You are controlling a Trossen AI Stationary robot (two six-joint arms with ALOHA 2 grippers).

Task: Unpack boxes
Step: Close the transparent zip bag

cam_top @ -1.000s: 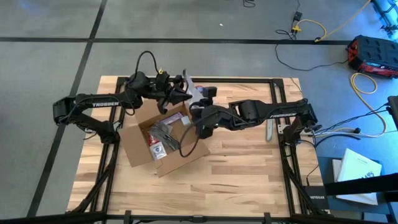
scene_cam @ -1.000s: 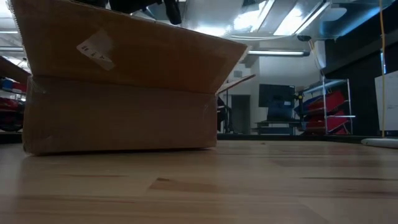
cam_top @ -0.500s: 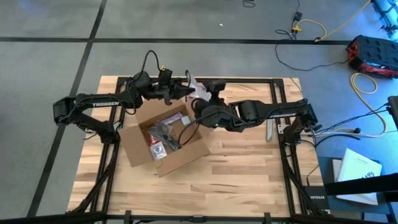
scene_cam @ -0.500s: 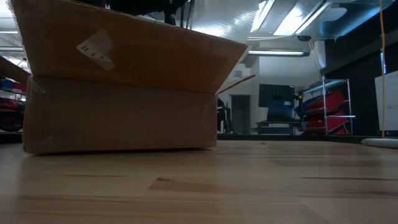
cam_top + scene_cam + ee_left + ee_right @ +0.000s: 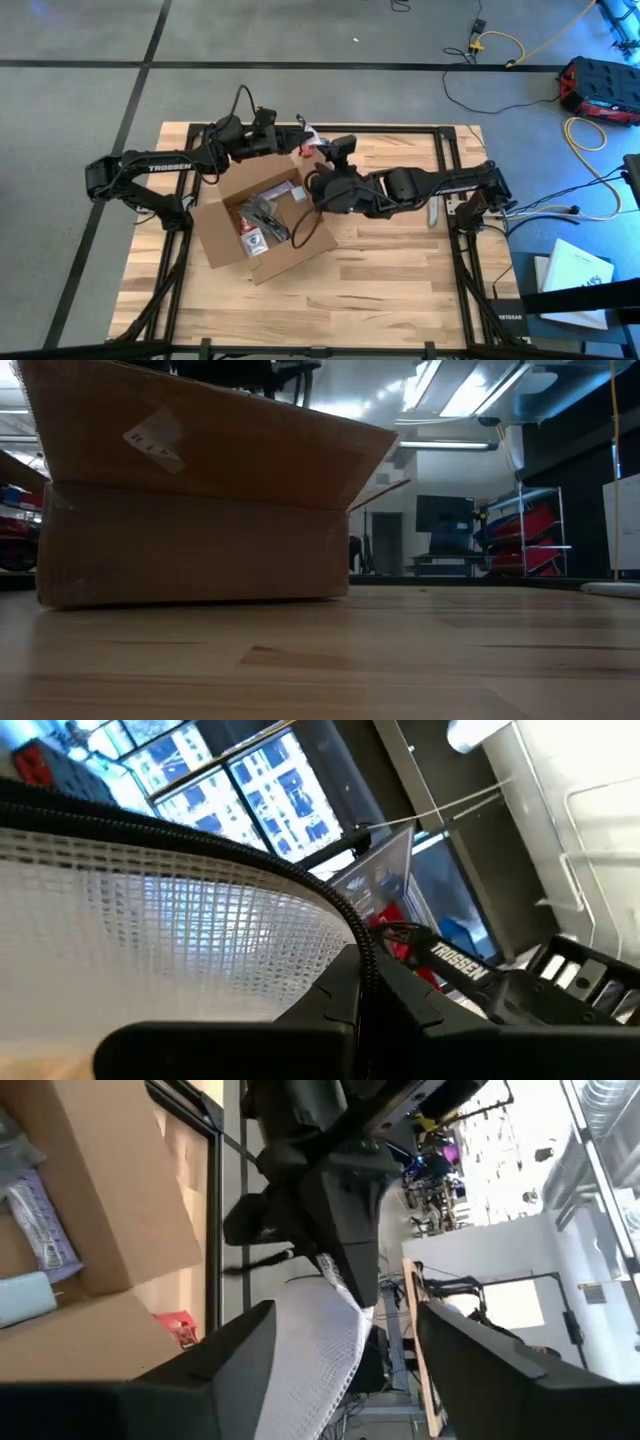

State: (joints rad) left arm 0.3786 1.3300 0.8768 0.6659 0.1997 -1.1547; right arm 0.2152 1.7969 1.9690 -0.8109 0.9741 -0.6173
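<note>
Two grippers above open box (image 5: pixel 262 232): left (image 5: pixel 298 152) clamped on mesh bag (image 5: pixel 315 1345), right (image 5: pixel 345 1350) fingers apart around it.

Right gripper (image 5: pixel 345 1350) jaws apart around white mesh sheet (image 5: pixel 310 1350); cardboard box (image 5: pixel 110 1230) beside.

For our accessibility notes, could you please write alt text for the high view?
Seen from above, an open brown cardboard box with packaged items inside sits on a pale wooden table. Both dark robot arms meet above its far corner: the left claw is shut on a white mesh bag, the right claw beside it.
</note>
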